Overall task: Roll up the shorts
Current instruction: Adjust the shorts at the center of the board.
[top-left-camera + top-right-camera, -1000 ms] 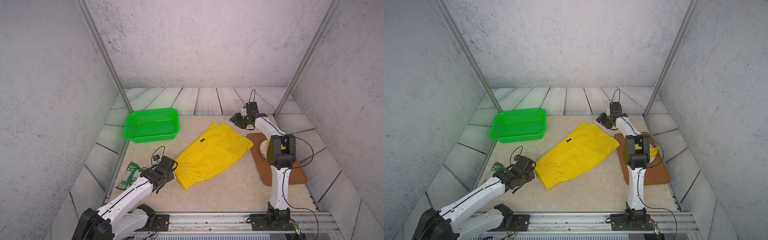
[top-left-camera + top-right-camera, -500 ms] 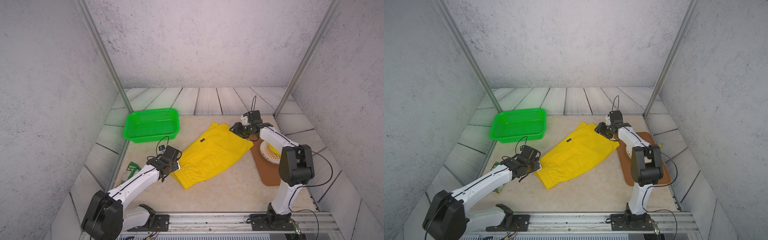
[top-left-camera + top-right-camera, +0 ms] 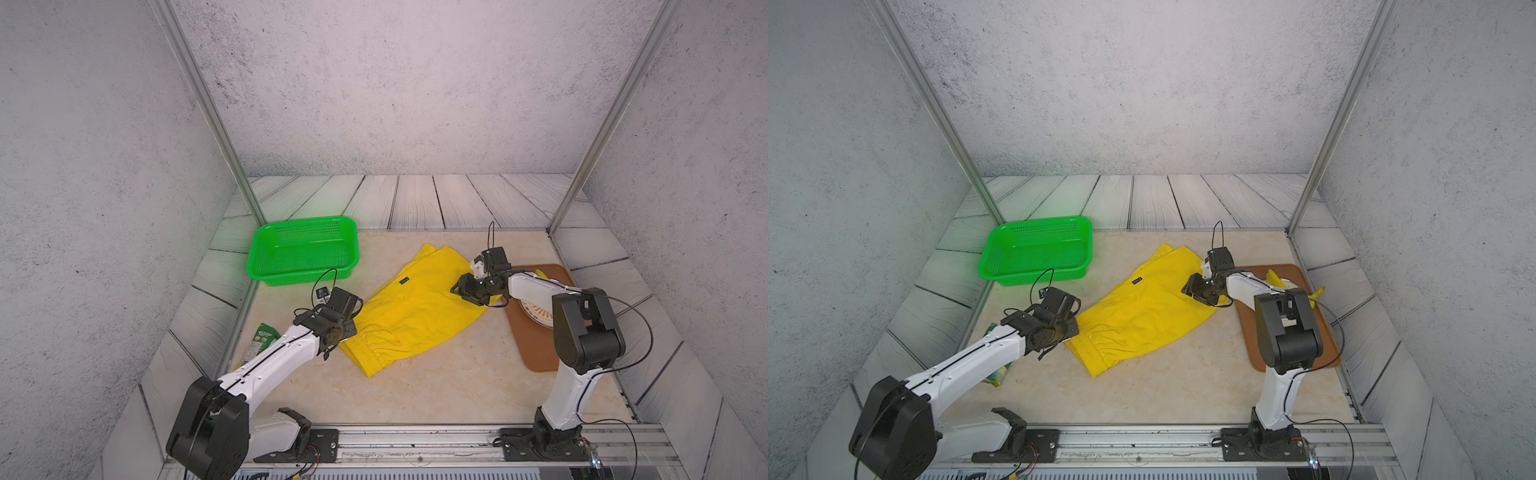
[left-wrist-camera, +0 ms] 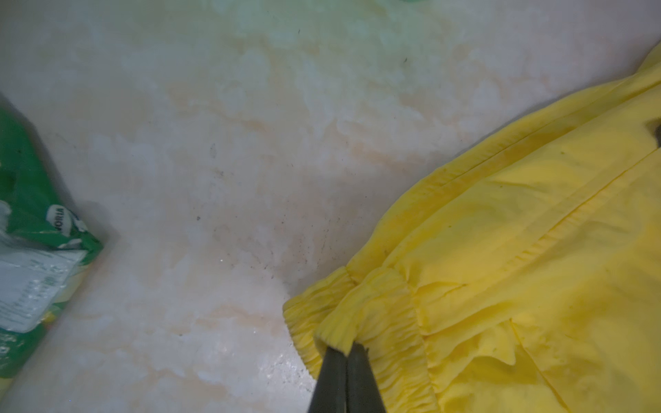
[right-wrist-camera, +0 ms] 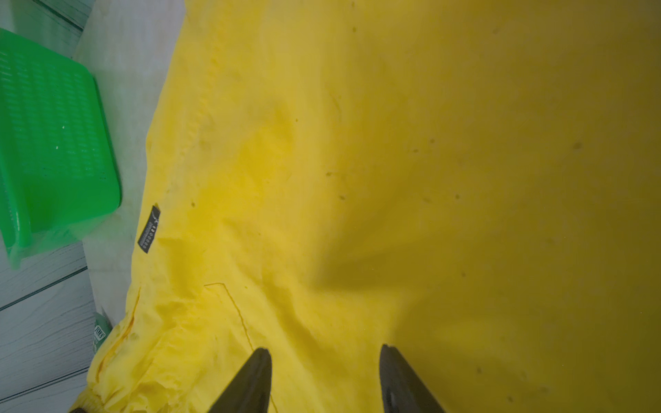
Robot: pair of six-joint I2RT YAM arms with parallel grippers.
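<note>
The yellow shorts (image 3: 415,309) (image 3: 1144,316) lie spread flat and slanting in mid table, waistband toward the front left, leg hems toward the back right. My left gripper (image 4: 346,347) is shut on the gathered waistband corner (image 4: 357,311), which puckers up between the jaws; it shows in both top views (image 3: 347,332) (image 3: 1069,330). My right gripper (image 5: 323,352) stands open just over the smooth leg fabric (image 5: 393,178), nothing between its fingers, at the shorts' right edge (image 3: 463,289) (image 3: 1196,286). A small black label (image 5: 149,229) sits near the side seam.
A green basket (image 3: 303,251) (image 3: 1036,249) stands back left of the shorts. A green snack packet (image 3: 262,338) (image 4: 32,250) lies by the left arm. At the right a brown tray (image 3: 536,353) (image 3: 1262,357) carries a plate (image 3: 534,316) and bananas (image 3: 1277,278).
My left gripper moved a little toward the back, onto the waistband corner and shut on it. The right gripper came forward and down from the back onto the shorts' right leg, still open.
</note>
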